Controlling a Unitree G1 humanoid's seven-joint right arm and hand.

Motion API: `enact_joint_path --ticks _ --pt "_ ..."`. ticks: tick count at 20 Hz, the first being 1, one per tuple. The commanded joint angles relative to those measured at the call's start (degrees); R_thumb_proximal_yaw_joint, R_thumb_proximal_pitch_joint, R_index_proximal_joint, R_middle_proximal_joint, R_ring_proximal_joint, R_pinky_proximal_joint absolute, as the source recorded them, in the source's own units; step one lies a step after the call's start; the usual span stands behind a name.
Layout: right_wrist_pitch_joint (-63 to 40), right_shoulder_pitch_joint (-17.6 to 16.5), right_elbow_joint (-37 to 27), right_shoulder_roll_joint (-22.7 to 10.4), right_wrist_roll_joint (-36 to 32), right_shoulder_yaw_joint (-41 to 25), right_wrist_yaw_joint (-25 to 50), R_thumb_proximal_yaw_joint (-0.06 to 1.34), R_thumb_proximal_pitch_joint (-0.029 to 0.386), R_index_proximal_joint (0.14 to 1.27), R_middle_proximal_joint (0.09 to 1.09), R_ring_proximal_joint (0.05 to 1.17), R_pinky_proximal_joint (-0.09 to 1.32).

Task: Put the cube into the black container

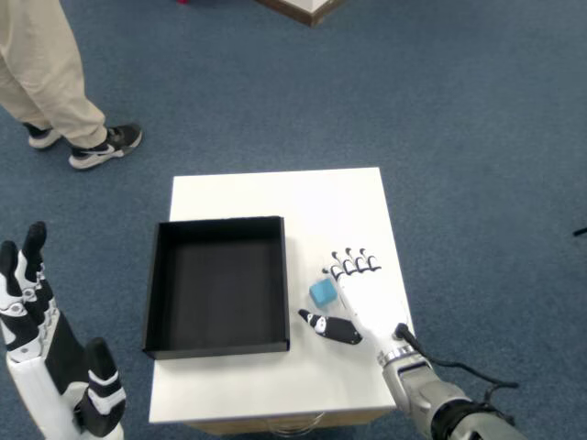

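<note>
person [50, 82] cut at frame edge, legs only

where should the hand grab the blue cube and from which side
Probably across the cube's two opposite side faces, coming from its right. The cube sits flat on the white table, just right of the black container, so its left side is crowded by the container wall. The right hand is open beside it, thumb below and fingers above, already bracketing those faces.

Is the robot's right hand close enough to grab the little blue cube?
Probably yes. The right hand is open right beside the cube, with the fingers above it and the thumb below. Nothing sits between them on the table.
</note>
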State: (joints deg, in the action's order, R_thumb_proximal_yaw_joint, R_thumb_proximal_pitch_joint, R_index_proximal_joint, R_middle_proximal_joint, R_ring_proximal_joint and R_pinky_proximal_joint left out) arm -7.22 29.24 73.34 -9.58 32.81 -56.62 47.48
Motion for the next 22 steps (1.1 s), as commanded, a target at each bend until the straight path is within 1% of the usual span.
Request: enact_joint_path --ticks 1,10,17,18,19,21,22 --pt "1.47 3.39 -1.6 -0.69 -1.7 -0.83 0.95 0.34 -0.012 0.41 0.15 0.11 -0.03" --pt "1.99 2.97 0.09 -0.67 -5.48 -3.69 0.28 0.35 -0.011 0.43 0.16 0.11 -0.03" --pt "2.08 2.58 2.25 -0.61 -7.61 -5.53 -0.25 0.35 -0.006 0.47 0.16 0.11 -0.02" --pt "1.84 2.5 2.44 -0.61 -7.77 -5.77 0.05 0.37 -0.004 0.52 0.16 0.11 -0.02" --pt "1.44 2.39 2.59 -0.61 -7.84 -5.98 0.56 0.42 0.004 0.56 0.17 0.11 -0.02" --pt "0.7 2.11 2.99 -0.62 -8.0 -6.24 1.44 0.5 0.028 0.58 0.17 0.12 -0.02" --pt "0.32 1.96 3.25 -0.62 -8.1 -6.35 1.87 0.52 0.035 0.59 0.18 0.12 -0.02"
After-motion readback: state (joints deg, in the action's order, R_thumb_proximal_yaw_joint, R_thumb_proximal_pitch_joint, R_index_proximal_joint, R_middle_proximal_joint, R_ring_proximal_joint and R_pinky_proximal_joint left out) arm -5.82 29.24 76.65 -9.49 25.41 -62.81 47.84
